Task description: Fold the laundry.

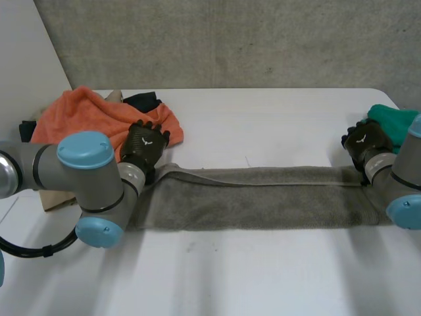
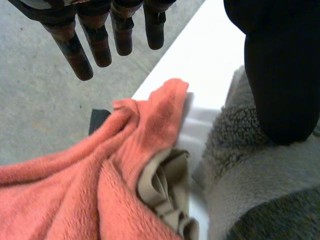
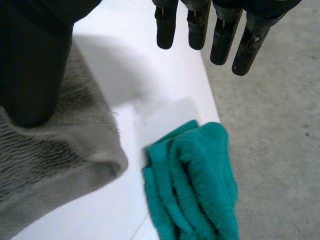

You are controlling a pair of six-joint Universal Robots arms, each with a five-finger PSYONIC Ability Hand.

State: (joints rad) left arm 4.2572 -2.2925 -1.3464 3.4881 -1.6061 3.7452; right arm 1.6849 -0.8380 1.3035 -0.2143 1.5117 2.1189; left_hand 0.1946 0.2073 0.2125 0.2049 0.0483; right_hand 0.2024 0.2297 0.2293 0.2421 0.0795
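Nearest to the head camera stands the left arm (image 1: 85, 171) with its light-blue caps, and beside it runs a wide bare strip of the white table (image 1: 230, 276) along the front edge, free for moving. Behind this strip lies one grey towel (image 1: 263, 197), folded into a long narrow band that reaches almost from one arm to the other, its long edges parallel to the table's front. The left hand (image 1: 146, 145) is at the towel's far left corner. In its wrist view the fingers (image 2: 75, 55) are straight and spread in the air, holding nothing, while the thumb (image 2: 280, 75) rests with its tip on the towel's pile. The right hand (image 1: 365, 141) is at the far right corner in the same way: straight fingers (image 3: 220, 40) apart from the cloth, the thumb (image 3: 30, 65) pressing down on the towel, nothing gripped. Between the two hands, behind the towel, the table is bare up to its far edge at the concrete wall (image 1: 230, 39). At the far left sits one pile of laundry: one orange towel (image 1: 79, 118) on top, with a black cloth (image 1: 141, 101) and a beige cloth (image 2: 167, 185) showing from under it. The pile is just beside the left hand. One green cloth (image 1: 395, 122) lies folded in layers at the table's right edge, just beyond the right hand.
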